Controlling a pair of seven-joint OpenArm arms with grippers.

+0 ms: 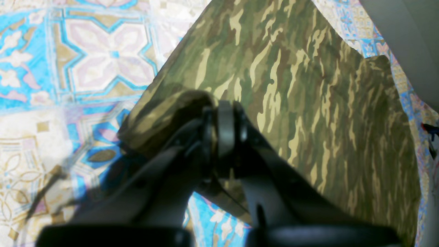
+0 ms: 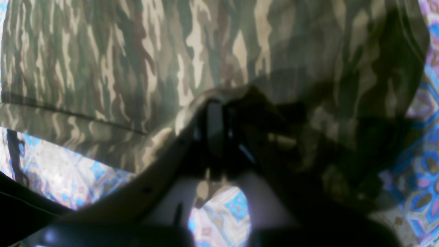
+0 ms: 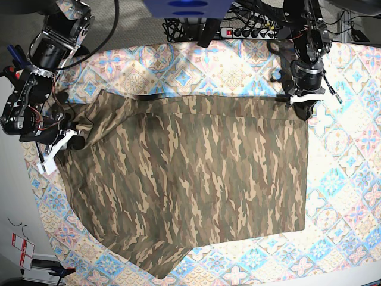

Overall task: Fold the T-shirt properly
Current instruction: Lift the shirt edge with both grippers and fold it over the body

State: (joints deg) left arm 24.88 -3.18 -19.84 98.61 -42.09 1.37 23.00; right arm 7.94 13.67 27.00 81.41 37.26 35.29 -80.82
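Left wrist view: the left gripper (image 1: 221,127) has its jaws pinched on a corner of the shirt (image 1: 291,85). The rest of the shirt runs up and away from it over the tablecloth (image 1: 85,61).

Right wrist view: the right gripper (image 2: 216,132) has its jaws pinched on a bunched shirt edge.

Base view: the shirt lies flat and wide, its long way running between the two arms. Each gripper holds one top corner, so the free bottom edge lies far from both.
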